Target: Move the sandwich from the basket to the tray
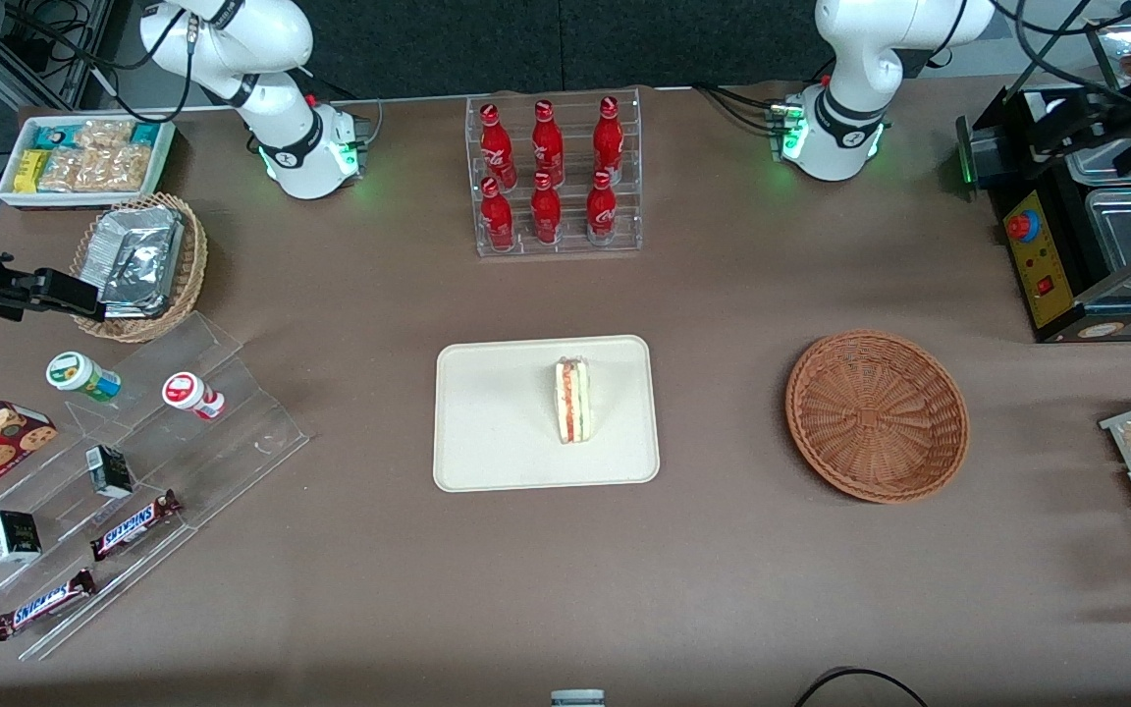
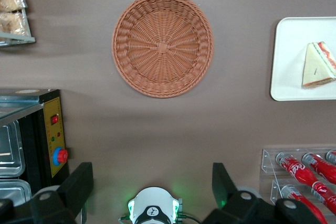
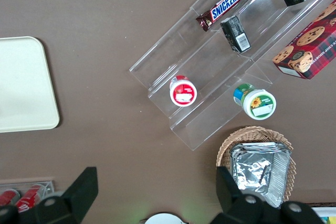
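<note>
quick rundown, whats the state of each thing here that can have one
sandwich: on the tray, standing on edge, filling stripe up
tray: holds only the sandwich
basket: upright, nothing in it
hand: open, holding nothing, raised high above the table near the arm's base
cola bottles: upright in the clear rack

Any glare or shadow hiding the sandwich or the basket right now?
Front view: even light, the sandwich on the tray reads clearly; soft shadow beside the empty basket. Left wrist view: the open gripper hangs high above the table, fingers dark; green glow from the arm base, no glare.
</note>
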Controlling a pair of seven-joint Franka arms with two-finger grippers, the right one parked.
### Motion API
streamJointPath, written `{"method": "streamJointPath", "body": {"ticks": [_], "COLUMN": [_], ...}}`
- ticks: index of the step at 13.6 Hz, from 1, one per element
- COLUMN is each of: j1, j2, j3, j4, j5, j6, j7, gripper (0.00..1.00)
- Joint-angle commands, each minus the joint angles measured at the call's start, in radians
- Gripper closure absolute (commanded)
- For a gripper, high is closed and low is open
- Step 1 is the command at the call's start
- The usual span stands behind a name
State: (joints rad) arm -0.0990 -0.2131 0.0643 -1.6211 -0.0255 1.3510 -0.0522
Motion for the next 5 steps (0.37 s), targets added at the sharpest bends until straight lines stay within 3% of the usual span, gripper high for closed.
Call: {"method": "streamJointPath", "body": {"ticks": [1,5], "j1": [0.004,0.053], "j2": [-0.006,0.032], "j3": [-0.006,-0.052], "j4": [-0.003,0.027], "j5": [-0.005,-0.004], "j6": [0.011,0.010], "j7": [0.008,0.009], "gripper": [0.00,0.00]}}
